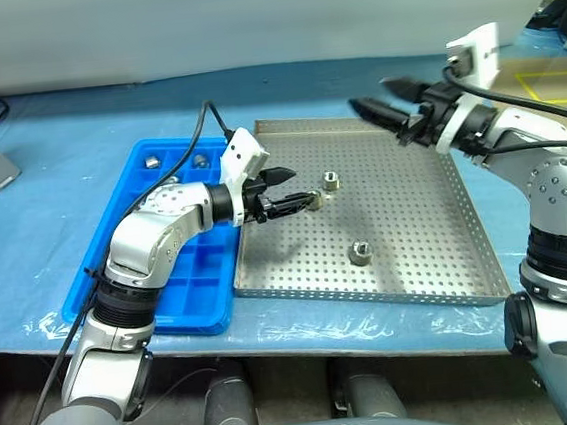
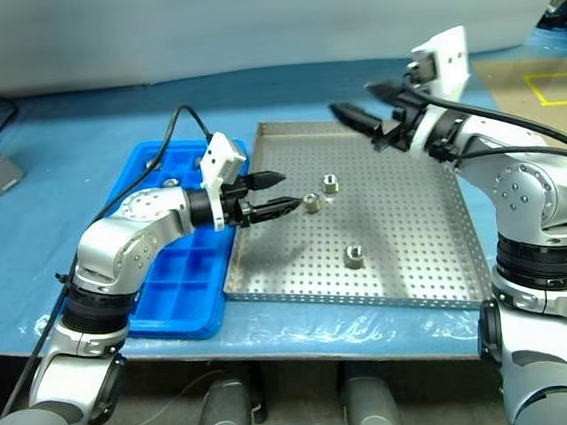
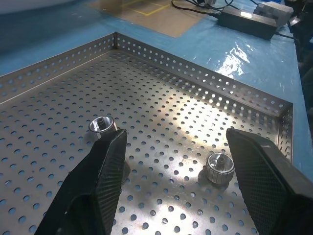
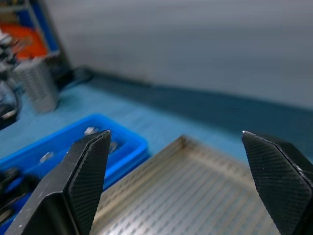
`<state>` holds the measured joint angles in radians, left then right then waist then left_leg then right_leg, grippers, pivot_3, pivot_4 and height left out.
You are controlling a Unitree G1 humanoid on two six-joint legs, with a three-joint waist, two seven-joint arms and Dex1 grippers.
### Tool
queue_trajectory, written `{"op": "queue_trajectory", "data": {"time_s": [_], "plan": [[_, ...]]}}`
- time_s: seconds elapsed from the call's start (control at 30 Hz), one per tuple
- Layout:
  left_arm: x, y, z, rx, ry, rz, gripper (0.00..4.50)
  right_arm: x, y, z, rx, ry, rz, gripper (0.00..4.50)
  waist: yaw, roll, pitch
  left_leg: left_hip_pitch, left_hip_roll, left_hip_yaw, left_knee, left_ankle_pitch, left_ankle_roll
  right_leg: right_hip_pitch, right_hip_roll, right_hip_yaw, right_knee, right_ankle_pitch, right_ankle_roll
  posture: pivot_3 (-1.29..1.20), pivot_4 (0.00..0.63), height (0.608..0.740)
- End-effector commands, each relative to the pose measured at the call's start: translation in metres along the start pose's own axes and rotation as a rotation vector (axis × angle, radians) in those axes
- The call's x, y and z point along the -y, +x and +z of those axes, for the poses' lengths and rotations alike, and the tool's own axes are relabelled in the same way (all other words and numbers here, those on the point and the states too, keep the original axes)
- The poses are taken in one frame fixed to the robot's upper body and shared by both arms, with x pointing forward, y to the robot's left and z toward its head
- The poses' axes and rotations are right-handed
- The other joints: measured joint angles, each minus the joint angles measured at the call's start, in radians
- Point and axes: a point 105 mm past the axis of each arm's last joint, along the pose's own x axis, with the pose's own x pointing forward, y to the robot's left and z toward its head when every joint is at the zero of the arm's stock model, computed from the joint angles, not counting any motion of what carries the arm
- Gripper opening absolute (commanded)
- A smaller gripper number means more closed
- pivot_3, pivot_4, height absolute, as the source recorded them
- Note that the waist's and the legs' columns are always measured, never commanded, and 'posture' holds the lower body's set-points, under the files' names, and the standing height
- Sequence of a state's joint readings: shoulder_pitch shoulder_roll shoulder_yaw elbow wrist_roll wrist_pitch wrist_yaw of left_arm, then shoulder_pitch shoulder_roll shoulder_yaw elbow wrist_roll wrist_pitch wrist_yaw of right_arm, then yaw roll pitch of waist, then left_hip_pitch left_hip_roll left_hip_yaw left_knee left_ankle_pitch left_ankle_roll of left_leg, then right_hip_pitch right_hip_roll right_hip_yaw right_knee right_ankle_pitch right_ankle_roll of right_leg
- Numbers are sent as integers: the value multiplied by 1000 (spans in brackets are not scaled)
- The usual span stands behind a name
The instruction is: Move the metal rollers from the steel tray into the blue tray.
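Shiny perforated steel tray, glossy blue tray

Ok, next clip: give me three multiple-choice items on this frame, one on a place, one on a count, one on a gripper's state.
1. The blue tray lies where?
A. On the robot's left of the steel tray
B. On its right
C. Stacked on it

2. How many metal rollers are on the steel tray?
A. One
B. Three
C. Six

3. The right gripper is:
A. Shut on a roller
B. Open, holding nothing
C. Resting in the blue tray

Key: 1 A, the two trays sit edge to edge, blue on the left. 2 B, three show on the perforated floor. 3 B, its fingers are spread above the tray's far edge.
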<state>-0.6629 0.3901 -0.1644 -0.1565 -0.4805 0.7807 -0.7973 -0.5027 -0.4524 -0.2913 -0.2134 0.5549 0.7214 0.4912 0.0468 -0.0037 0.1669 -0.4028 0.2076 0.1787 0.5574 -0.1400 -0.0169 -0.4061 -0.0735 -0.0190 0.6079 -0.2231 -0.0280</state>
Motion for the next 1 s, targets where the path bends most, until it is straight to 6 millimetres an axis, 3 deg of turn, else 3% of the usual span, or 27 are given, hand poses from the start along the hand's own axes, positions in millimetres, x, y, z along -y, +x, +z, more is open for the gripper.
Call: {"op": "queue_trajectory", "data": {"time_s": [0.03, 0.1, 0.2, 0.37, 0.67, 0.77, 0.87, 0.93, 1.0], "plan": [[4, 2, 10, 36, 34, -19, 3423, 12, 2, -39, 38, -36, -196, 4472, -6, 3, 2, -1, 0, 0, 1, -1, 1, 0, 0, 0, -1, 0, 0, -248, 150, 740], [4, 4, 11, 37, 35, -20, 3423, 23, 4, -40, 65, -115, -344, 4472, -18, 14, 7, -10, -3, 0, 4, -2, 4, -12, -3, 5, 2, 1, 2, -249, 150, 740], [4, 6, 11, 39, 36, -21, 3423, 44, -1, -40, 105, -182, -565, 4472, -32, 13, 7, -18, -8, 2, 11, -1, 5, -23, -4, 11, 10, 4, 6, -243, 150, 740], [4, 5, 11, 41, 30, -18, 3423, 29, 14, -18, 231, -179, -489, 4472, -37, 13, 7, -5, -3, 3, 6, 0, 0, -16, 0, 11, 14, 3, 7, -244, 150, 740], [2, 3, 12, 45, 31, -9, 3423, 27, 28, -5, 237, -351, -437, 4472, -35, 13, 7, -8, -4, 3, 7, 1, -1, -17, 0, 12, 12, 4, 5, -231, 150, 740], [1, 1, 12, 44, 33, 4, 3423, 19, 31, -8, 203, -388, -324, 4472, -34, 13, 7, -8, -4, 3, 7, 0, 0, -17, 0, 12, 12, 4, 5, -226, 150, 740], [0, 1, 11, 44, 30, 11, 3423, -8, 30, -31, 70, -285, -23, 4472, -34, 13, 8, -8, -4, 3, 7, -1, 2, -16, 0, 12, 11, 4, 5, -224, 150, 740], [-1, 1, 11, 43, 28, 13, 3423, -31, 5, -59, -118, -171, 248, 4472, -27, 13, 8, -8, -4, 2, 8, -3, 5, -15, 0, 11, 11, 4, 5, -222, 150, 740], [-1, 0, 10, 42, 27, 15, 3423, -35, -26, -78, -272, -63, 388, 4472, -20, 13, 8, -8, -3, 1, 8, -4, 7, -12, 0, 10, 7, 3, 5, -221, 150, 740]]}}
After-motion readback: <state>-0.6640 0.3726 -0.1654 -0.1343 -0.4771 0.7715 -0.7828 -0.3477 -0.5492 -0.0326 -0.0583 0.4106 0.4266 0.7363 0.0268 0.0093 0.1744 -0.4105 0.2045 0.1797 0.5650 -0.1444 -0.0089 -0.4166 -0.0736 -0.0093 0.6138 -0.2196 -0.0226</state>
